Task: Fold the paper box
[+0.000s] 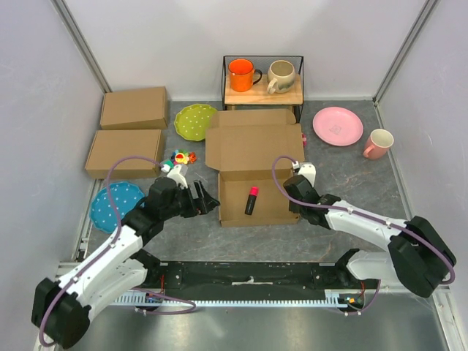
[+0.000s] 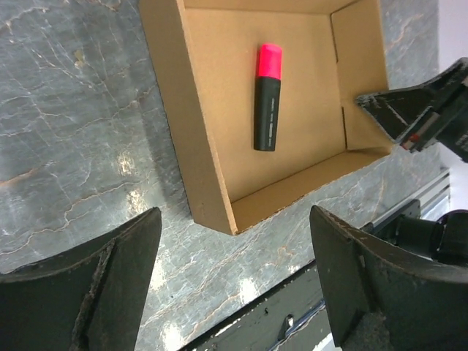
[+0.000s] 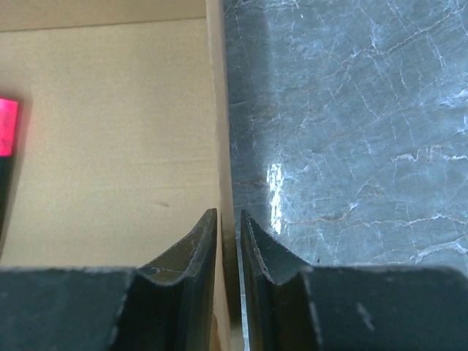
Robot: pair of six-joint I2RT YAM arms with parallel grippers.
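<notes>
**Right jaws clamp the side wall; lid not yet closed**

The grey marbled table [image 1: 344, 168] carries everything; at its centre sits the paper box [image 1: 234, 199], already raised into a shallow tray, with its lid panel [image 1: 248, 146] lying flat and open toward twelve o'clock; closing that lid looks to be the main step left. Two ready-made boxes [image 1: 126, 152] lie right against each other at ten o'clock, no part of the work.

The right gripper [image 3: 229, 219] comes in from four o'clock and has its jaws pressed together on the tray's three o'clock wall, one finger inside and one outside; this reads as holding that wall upright, or steadying the tray, so the fold does not spring back. The left gripper [image 1: 210, 199] hovers just beside the nine o'clock wall with its jaws spread wide and nothing between them; it seems placed to take the opposite side, though it touches no cardboard yet.

A pink-capped highlighter [image 1: 251, 200] lies loose on the tray floor, pointing toward twelve o'clock; it could slide if the tray is tipped.
</notes>
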